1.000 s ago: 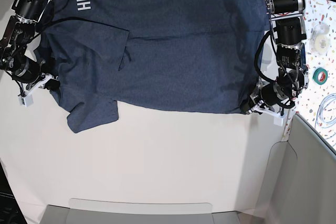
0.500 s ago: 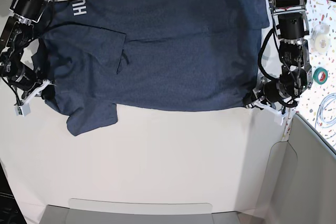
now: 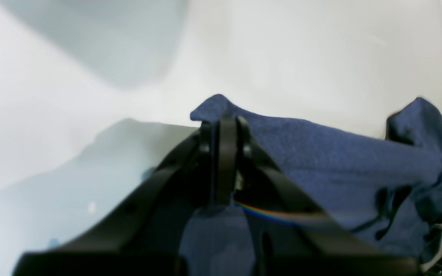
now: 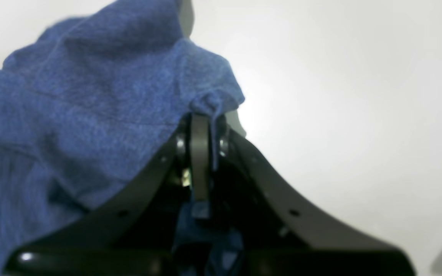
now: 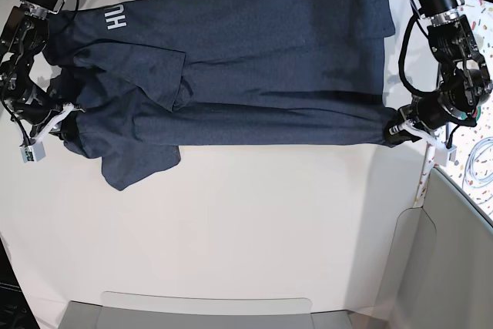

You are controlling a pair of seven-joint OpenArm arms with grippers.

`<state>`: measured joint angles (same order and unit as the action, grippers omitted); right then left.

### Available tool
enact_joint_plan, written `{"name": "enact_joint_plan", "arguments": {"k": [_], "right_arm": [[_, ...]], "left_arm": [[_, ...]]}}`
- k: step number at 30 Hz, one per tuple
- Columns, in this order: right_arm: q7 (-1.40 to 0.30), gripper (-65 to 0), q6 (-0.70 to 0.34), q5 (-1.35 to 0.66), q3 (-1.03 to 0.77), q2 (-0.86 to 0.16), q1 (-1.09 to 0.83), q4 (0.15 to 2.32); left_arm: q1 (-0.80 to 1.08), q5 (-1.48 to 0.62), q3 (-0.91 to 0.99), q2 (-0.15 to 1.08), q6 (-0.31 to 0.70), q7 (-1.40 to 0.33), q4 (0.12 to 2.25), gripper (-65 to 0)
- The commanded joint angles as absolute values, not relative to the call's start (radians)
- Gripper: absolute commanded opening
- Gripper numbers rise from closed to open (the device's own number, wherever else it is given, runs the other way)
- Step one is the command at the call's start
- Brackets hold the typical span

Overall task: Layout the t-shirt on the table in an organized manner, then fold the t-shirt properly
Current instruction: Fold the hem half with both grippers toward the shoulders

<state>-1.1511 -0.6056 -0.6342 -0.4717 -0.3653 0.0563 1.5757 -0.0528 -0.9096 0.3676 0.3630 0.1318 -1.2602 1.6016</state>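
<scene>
The dark navy t-shirt (image 5: 269, 59) lies stretched sideways across the far half of the white table (image 5: 246, 229), with white lettering (image 5: 114, 17) near its left end and one sleeve (image 5: 139, 163) pointing toward the front. My left gripper (image 5: 397, 130) is shut on the shirt's near corner at the right end. In the left wrist view its fingertips (image 3: 226, 126) pinch a raised fold of the t-shirt (image 3: 320, 153). My right gripper (image 5: 65, 117) is shut on the left end; its fingertips (image 4: 200, 119) clamp bunched t-shirt fabric (image 4: 90, 96).
A speckled strip (image 5: 481, 44) runs along the right edge with a green tape roll (image 5: 467, 113) and a white cable (image 5: 479, 161) on it. A grey panel (image 5: 454, 260) stands at front right. A pale tray edge (image 5: 208, 304) lies along the front.
Both grippers have risen, pulling the shirt's near edge straight and taut. The cloth now spans wider, and its left part has bunched.
</scene>
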Motion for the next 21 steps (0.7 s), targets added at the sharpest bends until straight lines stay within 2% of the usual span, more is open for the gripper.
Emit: {"name": "enact_joint_plan", "arguments": {"k": [1, 8, 13, 21], "right_arm": [[-1.130, -65.0, -0.608, -0.644, -0.479, -0.389, 0.061, 1.600], [-1.130, -65.0, -0.608, -0.642, -0.481, -0.392, -0.024, 1.613], [-1.130, -65.0, -0.608, -0.627, -0.475, -0.412, -0.058, 1.613], [-1.132, -65.0, -0.608, -0.438, -0.470, -0.412, -0.079, 1.612]], "left_arm": [[-0.045, -0.917, 0.387, 0.384, 0.136, -1.256, 1.643, -65.0], [0.108, -0.914, 0.406, 0.384, 0.136, -1.253, 1.770, -65.0], [0.170, -0.912, 0.406, 0.384, 0.136, -1.253, 1.779, -65.0], [0.239, -0.912, 0.397, 0.384, 0.136, -1.248, 1.778, -65.0]]}}
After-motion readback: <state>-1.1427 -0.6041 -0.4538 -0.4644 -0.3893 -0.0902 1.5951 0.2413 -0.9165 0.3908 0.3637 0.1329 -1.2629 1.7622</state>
